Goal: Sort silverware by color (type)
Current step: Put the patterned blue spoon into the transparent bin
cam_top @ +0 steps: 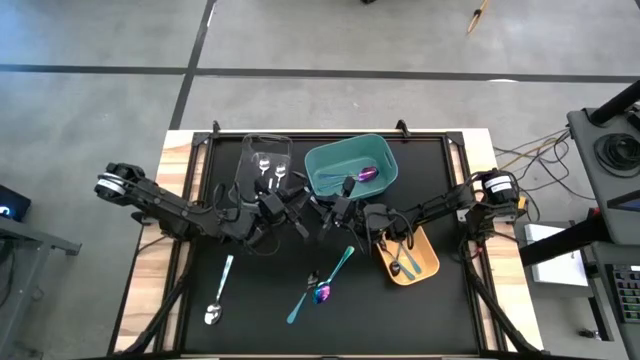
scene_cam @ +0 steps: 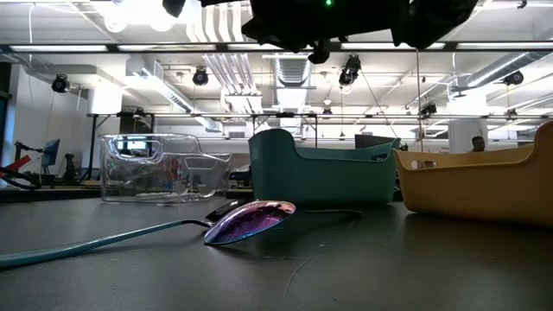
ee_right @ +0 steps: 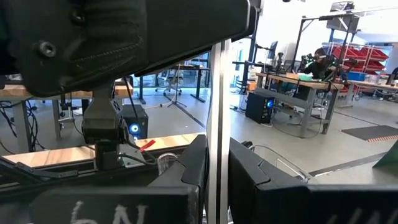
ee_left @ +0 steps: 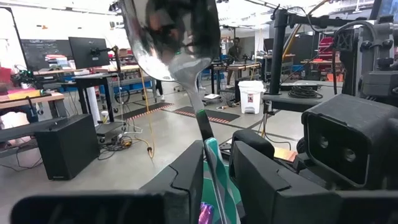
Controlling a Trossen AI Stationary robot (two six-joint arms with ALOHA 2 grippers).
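A spoon with a shiny bowl and teal handle (ee_left: 200, 118) stands upright between the fingers (ee_left: 186, 177) of the left gripper (cam_top: 300, 212), which is clenched on its handle above the middle of the black bench (cam_top: 440, 310). Facing it, almost touching, the right gripper (cam_top: 330, 212) is clenched on a thin pale shaft (ee_right: 217, 124) that runs up between its fingers (ee_right: 249, 171); whether this is the same spoon cannot be told. Just beyond the left gripper sits the clear bin (cam_top: 264, 162) with silver spoons (cam_top: 270, 170) inside, and beyond the right gripper the teal bin (cam_top: 350, 165) holds a purple-blue spoon (cam_top: 368, 174). Beside the right arm, the orange bin (cam_top: 410, 258) carries dark utensils (cam_top: 400, 262). On the near side of both grippers, an iridescent purple-blue spoon (cam_top: 322, 292) lies on the bench against a long teal-handled utensil (cam_top: 322, 285), and farther off on the left arm's side a silver spoon (cam_top: 218, 295) lies alone.
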